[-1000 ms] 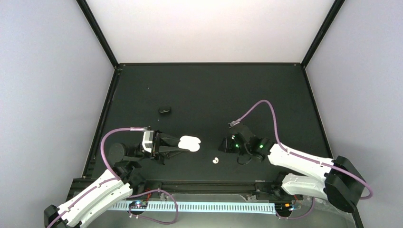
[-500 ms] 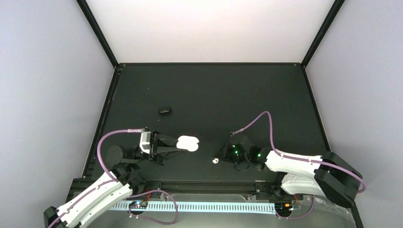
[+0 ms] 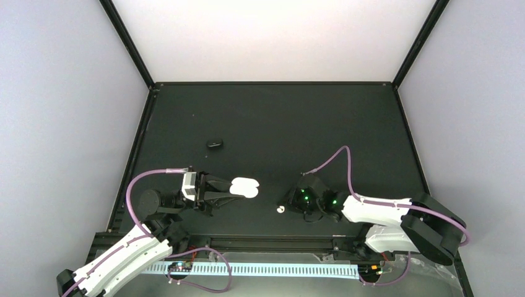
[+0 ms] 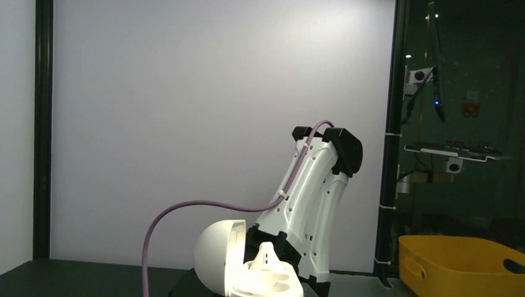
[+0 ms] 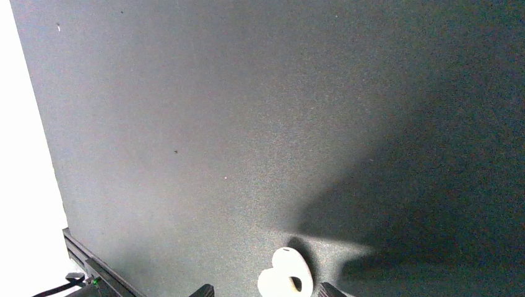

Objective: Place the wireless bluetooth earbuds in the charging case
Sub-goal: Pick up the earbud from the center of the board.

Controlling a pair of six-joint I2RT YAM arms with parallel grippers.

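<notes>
My left gripper (image 3: pixel 233 189) is shut on the open white charging case (image 3: pixel 245 186) and holds it near the table's front left. In the left wrist view the case (image 4: pixel 218 257) has its lid up and one white earbud (image 4: pixel 267 255) stands in it. My own fingers are below that frame. A second white earbud (image 3: pixel 280 209) lies on the black table. My right gripper (image 3: pixel 290 202) is low over it. In the right wrist view this earbud (image 5: pixel 285 275) lies between the open fingertips (image 5: pixel 205 289). No black earbuds show clearly.
A small black rounded item (image 3: pixel 214 144) lies on the table (image 3: pixel 278 124) at the far left; I cannot tell what it is. The right arm (image 4: pixel 316 204) and a yellow bin (image 4: pixel 461 263) show beyond the case in the left wrist view.
My right gripper has moved toward me and left, down over the loose white earbud. My left gripper has drawn back slightly left with the case.
</notes>
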